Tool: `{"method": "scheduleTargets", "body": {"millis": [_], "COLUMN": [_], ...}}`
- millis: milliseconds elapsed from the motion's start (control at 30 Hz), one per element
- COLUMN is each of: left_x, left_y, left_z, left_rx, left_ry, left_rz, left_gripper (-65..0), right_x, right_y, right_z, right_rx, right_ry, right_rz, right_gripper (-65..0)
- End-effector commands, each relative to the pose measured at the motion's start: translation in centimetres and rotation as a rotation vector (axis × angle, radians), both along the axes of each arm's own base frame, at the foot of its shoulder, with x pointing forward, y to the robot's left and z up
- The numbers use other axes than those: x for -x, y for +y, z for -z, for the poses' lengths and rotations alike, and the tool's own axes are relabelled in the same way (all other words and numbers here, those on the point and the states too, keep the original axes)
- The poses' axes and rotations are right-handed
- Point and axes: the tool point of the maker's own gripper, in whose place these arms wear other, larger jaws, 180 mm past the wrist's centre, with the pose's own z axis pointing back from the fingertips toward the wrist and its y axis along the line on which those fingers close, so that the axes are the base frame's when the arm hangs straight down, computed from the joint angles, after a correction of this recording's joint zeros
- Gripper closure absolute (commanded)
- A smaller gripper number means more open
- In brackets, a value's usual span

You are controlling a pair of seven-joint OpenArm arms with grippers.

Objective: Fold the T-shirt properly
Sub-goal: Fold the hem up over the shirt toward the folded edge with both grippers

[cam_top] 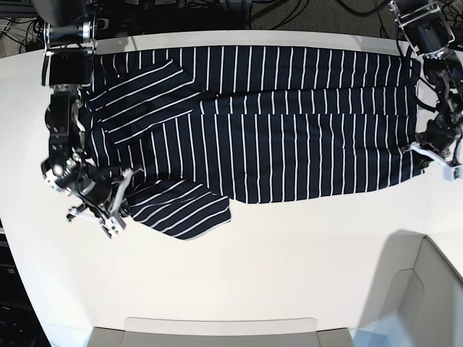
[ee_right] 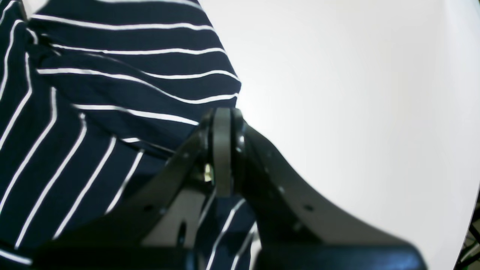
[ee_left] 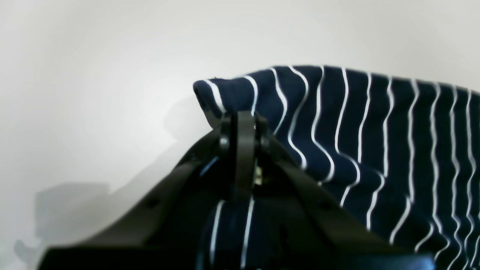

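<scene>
The dark navy T-shirt (cam_top: 289, 130) with thin white stripes lies spread lengthwise along the far half of the white table (cam_top: 239, 267). One sleeve (cam_top: 184, 210) sticks out toward the near side at the left. In the base view my left gripper (cam_top: 416, 153) is at the shirt's right end, shut on a corner of the fabric. The left wrist view shows those fingers (ee_left: 242, 125) pinched together on a raised corner of the T-shirt (ee_left: 375, 131). My right gripper (cam_top: 129, 186) is at the left end beside the sleeve. In its wrist view it (ee_right: 223, 120) is shut on the T-shirt's edge (ee_right: 112, 75).
A pale grey bin (cam_top: 427, 289) stands at the near right corner. A flat light tray edge (cam_top: 217, 325) runs along the near side. Cables (cam_top: 239, 11) lie behind the table's far edge. Both arms' upper links stand at the far corners.
</scene>
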Motion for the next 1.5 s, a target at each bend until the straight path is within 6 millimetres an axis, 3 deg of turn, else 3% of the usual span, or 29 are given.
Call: {"method": "scheduleTargets", "body": {"millis": [0, 200, 333, 600, 800, 933, 1133, 1300, 1467], "left_x": [-0.2, 0.5, 0.7, 3.2, 4.4, 4.9, 4.8, 4.7, 4.7], "left_y": [1.6, 1.6, 1.0, 1.0, 1.2, 1.8, 1.8, 1.6, 1.6], "left_z": [-1.8, -3.0, -3.9, -2.1, -1.4, -1.5, -1.5, -1.5, -1.4], "left_rx": [-0.033, -0.068, -0.101, -0.110, -0.109, -0.110, -0.109, -0.107, -0.106], "left_ry": [-0.043, -0.030, -0.034, 0.047, 0.075, 0.072, 0.071, 0.071, 0.071], "left_rz": [-0.022, -0.005, 0.022, 0.033, 0.027, 0.005, 0.008, 0.010, 0.010], "left_gripper": [0.0, 0.0, 0.0, 0.0, 0.0, 0.0, 0.0, 0.0, 0.0], "right_x": [-0.5, 1.3, 2.4, 5.5, 7.3, 7.4, 5.6, 2.6, -1.4], "right_y": [-0.3, -2.1, -1.8, -1.1, -2.8, -4.2, -4.2, -2.7, -0.7], "right_z": [-1.8, -2.4, -3.3, -3.3, -3.7, -3.7, -4.4, -2.5, 0.0], "right_rx": [-0.002, 0.037, 0.052, 0.089, 0.031, 0.027, 0.015, -0.004, -0.067], "right_ry": [-0.054, -0.050, -0.075, -0.082, -0.069, -0.054, -0.071, -0.002, 0.085], "right_rz": [-0.001, 0.048, 0.042, 0.001, 0.061, 0.082, 0.083, 0.033, 0.008], "right_gripper": [0.0, 0.0, 0.0, 0.0, 0.0, 0.0, 0.0, -18.0, -15.7]}}
